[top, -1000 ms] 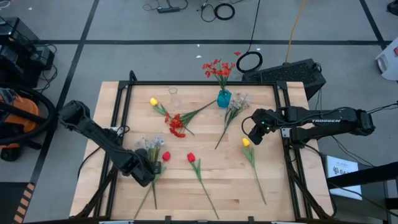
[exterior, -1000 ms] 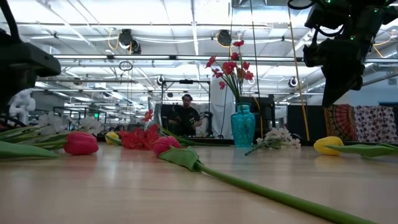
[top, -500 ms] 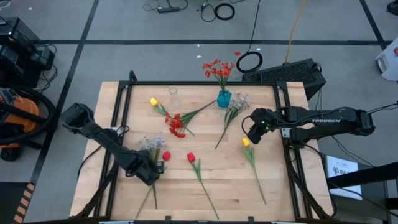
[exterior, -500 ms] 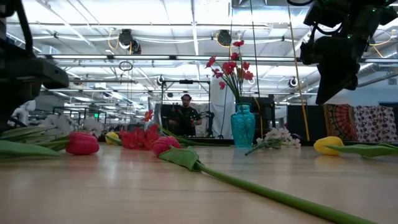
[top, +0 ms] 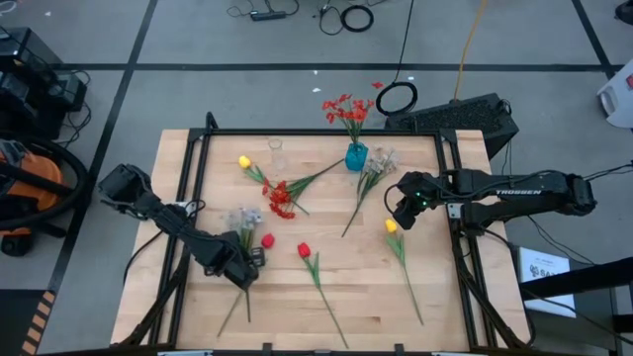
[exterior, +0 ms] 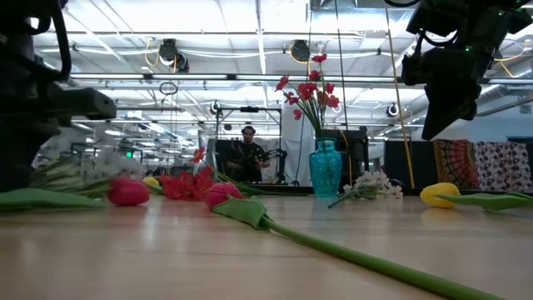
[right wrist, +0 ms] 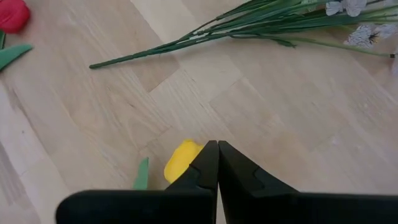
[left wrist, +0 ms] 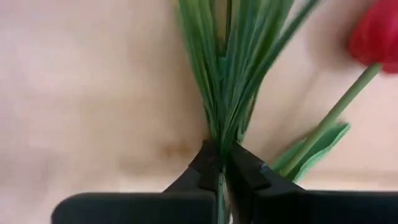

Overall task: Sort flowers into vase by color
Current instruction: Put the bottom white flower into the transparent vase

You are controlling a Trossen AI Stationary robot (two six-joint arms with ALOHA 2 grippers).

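While the left end effector (left wrist: pixel 221 171) pinches the white spray's stems (left wrist: pixel 227 74) mid-table, the right end effector (right wrist: pixel 216 165), pressed together, hovers near the table's right edge.

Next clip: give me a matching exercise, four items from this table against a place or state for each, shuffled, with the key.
Items
1. left gripper
2. right gripper
3. teal glass vase
4. small clear glass

Places or states
A. holds a spray of red flowers
B. shut, just above a yellow tulip head
C. empty, near the table's far edge
D. clamped on a bundle of thin green stems

Pairs: 1-D, 2-B, 3-A, 4-C
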